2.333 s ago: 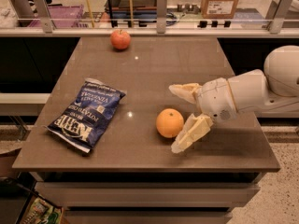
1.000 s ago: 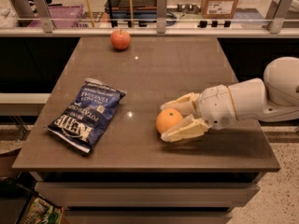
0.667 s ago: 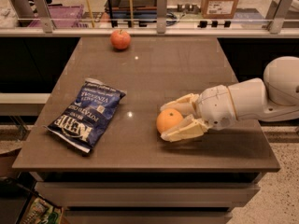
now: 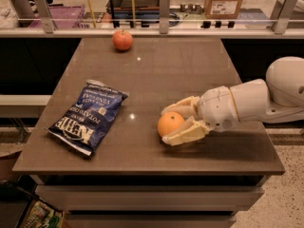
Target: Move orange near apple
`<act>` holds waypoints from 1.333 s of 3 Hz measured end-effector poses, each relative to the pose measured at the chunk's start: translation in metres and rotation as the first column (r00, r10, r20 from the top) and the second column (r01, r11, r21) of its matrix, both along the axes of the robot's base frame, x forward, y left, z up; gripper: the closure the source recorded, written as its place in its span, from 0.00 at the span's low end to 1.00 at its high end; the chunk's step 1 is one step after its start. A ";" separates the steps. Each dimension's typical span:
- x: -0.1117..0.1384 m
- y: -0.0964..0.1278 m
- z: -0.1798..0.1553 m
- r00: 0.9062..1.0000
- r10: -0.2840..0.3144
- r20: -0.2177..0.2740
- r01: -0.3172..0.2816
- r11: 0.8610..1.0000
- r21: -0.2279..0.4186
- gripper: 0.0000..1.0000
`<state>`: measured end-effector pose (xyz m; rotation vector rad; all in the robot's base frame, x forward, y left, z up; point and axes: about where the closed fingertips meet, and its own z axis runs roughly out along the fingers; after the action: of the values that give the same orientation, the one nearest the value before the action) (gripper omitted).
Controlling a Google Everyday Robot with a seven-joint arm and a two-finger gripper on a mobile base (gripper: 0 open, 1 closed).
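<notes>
Fruit is in two spots on the brown desk. The orange sits on the desk top on the right side. It is closer to the front edge than to the back edge, and it is just right of the middle. It looks like it rests on the desk, not up in the air.

The gripper is right at the orange. It comes in from the right edge on a fat white arm. Its two cream fingers are closed in on the orange. One finger goes along the back of the fruit and the other goes along the front. Both seem to touch it, so the gripper has hold of the orange. The left side of the orange pokes out past the finger tips.

The apple is red and orange. It sits by the back edge of the desk, a bit left of the middle. It stands well apart from the orange, with lots of bare desk between them.

A blue bag of chips lies flat on the left side of the desk, near the left edge and the front left corner. It is well apart from both fruits.

Behind the back edge runs a low glass rail with grey posts.
</notes>
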<state>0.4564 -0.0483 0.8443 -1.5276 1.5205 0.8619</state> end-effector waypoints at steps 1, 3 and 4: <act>0.000 0.000 0.000 1.000 0.000 0.000 0.000 1.000 0.000 1.00; 0.017 -0.022 0.017 0.995 -0.097 0.037 0.097 0.995 0.019 1.00; 0.029 -0.039 0.028 0.977 -0.208 0.045 0.206 0.978 0.034 1.00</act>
<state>0.4854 -0.0876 0.8727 -1.3319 1.5925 0.7185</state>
